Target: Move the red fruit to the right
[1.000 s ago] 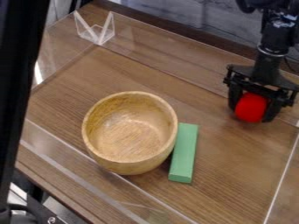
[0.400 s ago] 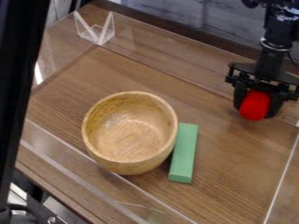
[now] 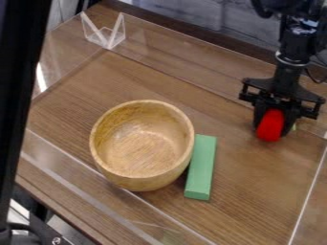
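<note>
The red fruit (image 3: 270, 127) rests on the wooden table at the right side of the camera view. My gripper (image 3: 271, 122) points straight down over it, with its black fingers pressed against the fruit's left and right sides. Only a narrow strip of red shows between them. The gripper is shut on the red fruit, which sits low at the table surface.
A wooden bowl (image 3: 143, 104) stands left of centre. A green rectangular block (image 3: 201, 166) lies just right of the bowl. A clear plastic stand (image 3: 105, 31) is at the far back left. Transparent walls (image 3: 76, 67) border the table.
The fingers have closed in a little further onto the red fruit, so less of it shows now. The gripper has moved a little to the left and toward the front.
</note>
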